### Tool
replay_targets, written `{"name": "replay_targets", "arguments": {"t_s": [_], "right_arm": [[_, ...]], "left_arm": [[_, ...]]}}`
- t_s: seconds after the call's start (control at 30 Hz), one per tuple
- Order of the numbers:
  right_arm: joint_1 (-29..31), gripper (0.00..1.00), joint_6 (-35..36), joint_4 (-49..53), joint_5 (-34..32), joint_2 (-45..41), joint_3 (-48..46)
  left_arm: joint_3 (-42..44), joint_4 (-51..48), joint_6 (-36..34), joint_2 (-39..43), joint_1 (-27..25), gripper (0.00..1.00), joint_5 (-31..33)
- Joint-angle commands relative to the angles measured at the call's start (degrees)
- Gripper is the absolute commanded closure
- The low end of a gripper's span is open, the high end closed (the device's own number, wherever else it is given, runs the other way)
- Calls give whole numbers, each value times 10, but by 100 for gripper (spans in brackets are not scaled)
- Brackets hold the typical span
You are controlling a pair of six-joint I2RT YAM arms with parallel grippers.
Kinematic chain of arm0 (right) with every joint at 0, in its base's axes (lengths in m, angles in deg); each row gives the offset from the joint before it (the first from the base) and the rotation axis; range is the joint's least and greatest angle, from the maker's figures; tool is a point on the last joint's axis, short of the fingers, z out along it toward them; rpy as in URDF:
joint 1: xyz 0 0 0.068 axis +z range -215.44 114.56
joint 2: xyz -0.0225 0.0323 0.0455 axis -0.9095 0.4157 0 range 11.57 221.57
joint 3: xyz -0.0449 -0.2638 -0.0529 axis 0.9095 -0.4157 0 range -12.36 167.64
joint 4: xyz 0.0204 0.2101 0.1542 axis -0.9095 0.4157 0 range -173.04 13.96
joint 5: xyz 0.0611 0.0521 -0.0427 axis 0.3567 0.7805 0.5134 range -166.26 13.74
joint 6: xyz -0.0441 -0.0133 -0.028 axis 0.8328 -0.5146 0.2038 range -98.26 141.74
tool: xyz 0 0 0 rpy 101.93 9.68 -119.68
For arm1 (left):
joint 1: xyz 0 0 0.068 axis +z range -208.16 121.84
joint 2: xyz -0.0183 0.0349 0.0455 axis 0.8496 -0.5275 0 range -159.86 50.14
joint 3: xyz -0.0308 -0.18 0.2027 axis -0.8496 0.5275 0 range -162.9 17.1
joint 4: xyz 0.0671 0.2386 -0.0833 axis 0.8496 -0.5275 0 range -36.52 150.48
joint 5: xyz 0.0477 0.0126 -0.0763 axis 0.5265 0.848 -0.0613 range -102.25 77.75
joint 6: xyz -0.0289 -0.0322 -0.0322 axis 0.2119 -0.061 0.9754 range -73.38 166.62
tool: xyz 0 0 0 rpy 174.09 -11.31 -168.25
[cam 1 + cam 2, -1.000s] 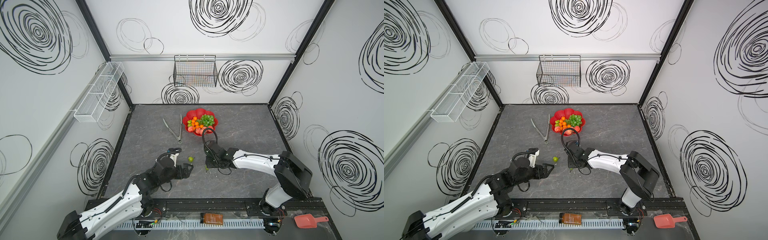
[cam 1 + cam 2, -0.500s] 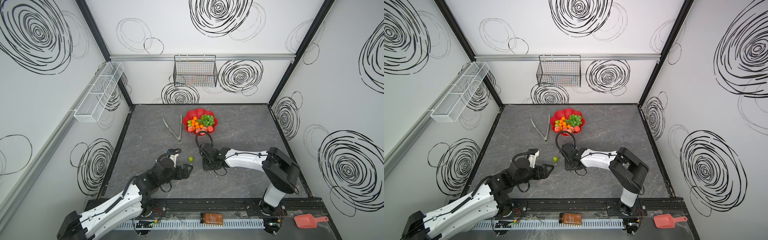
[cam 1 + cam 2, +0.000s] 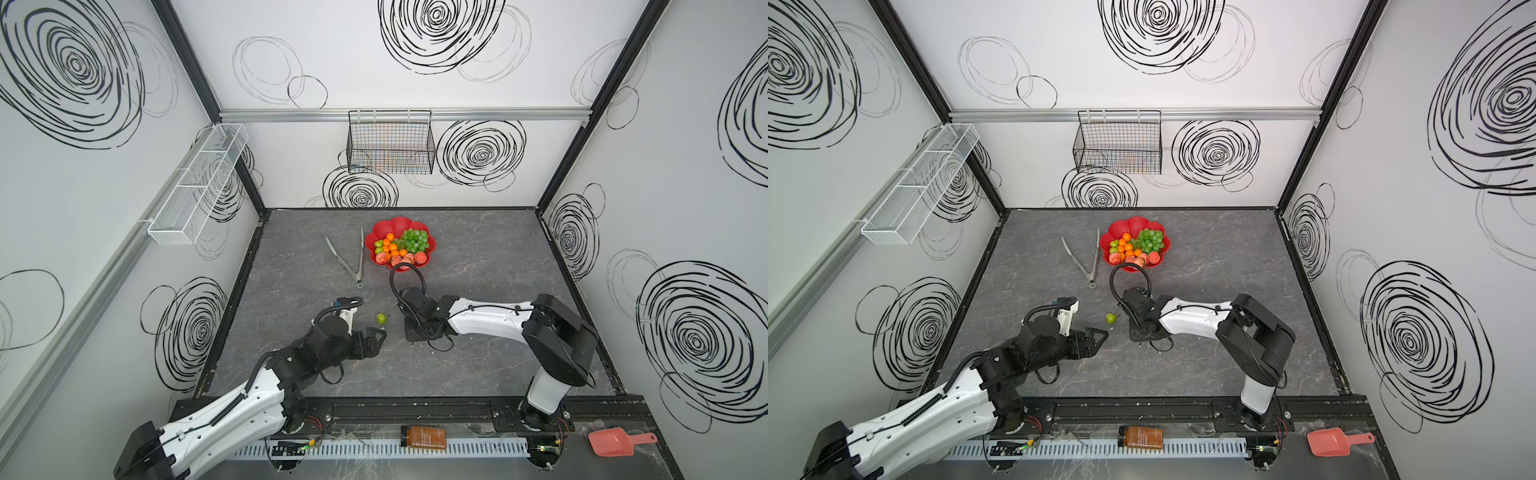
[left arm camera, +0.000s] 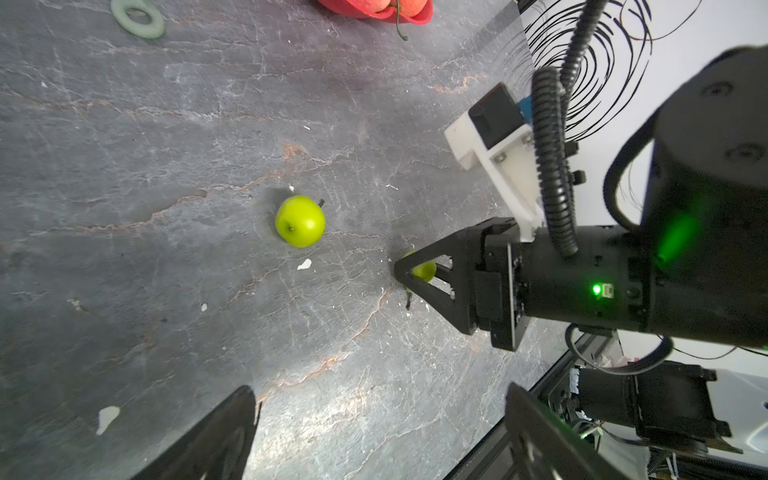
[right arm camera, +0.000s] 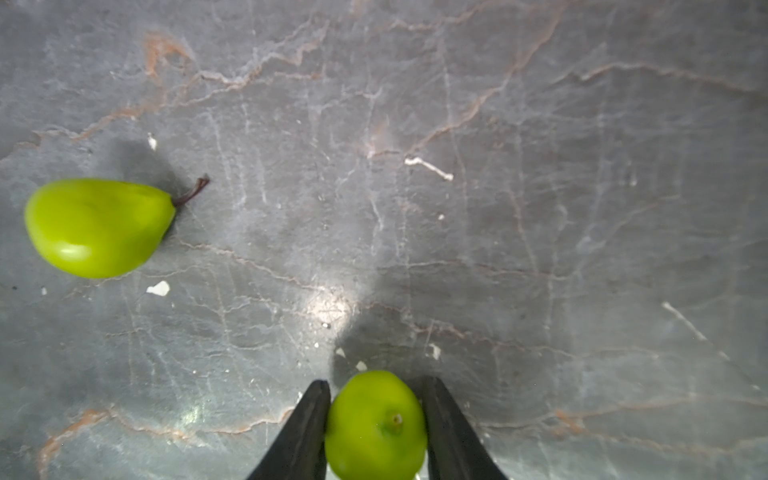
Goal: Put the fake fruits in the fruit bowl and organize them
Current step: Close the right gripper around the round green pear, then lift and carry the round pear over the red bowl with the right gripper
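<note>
Right wrist view, pear (image 5: pixel 376 428) between right hand (image 5: pixel 376 382) fingers (image 5: pixel 307 428), touching both

Robot lab test cell, white walls (image 3: pixel 353 54) scribbled with black spirals (image 3: pixel 436 25), two arms (image 3: pixel 486 322) on a base rail (image 3: pixel 415 409)

We list: left pear (image 5: pixel 99 227) and right pear (image 5: pixel 376 426), smooth glossy plastic; tabletop (image 5: pixel 540 208), matt, veined like stone; fruit bowl (image 3: pixel 397 223), glossy; tongs (image 3: pixel 344 262), dull metal; wire basket (image 3: pixel 390 145), black metal wire.
</note>
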Motion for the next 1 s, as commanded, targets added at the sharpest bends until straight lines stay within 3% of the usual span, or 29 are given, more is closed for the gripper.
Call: {"name": "replay_targets", "arguments": {"t_s": [0.0,0.57,0.97], "right_arm": [[5,62,-7,21,-11,4,11],[-16,68,1,-26,-25,-99,-16],[-69,69,27,-16,-13,-129,-1]], "left_arm": [[-6,27,1,-4,0,4,1],[-42,10,-20,-10,30,4,-12],[-74,-7,-67,-31,136,4,-78]]}}
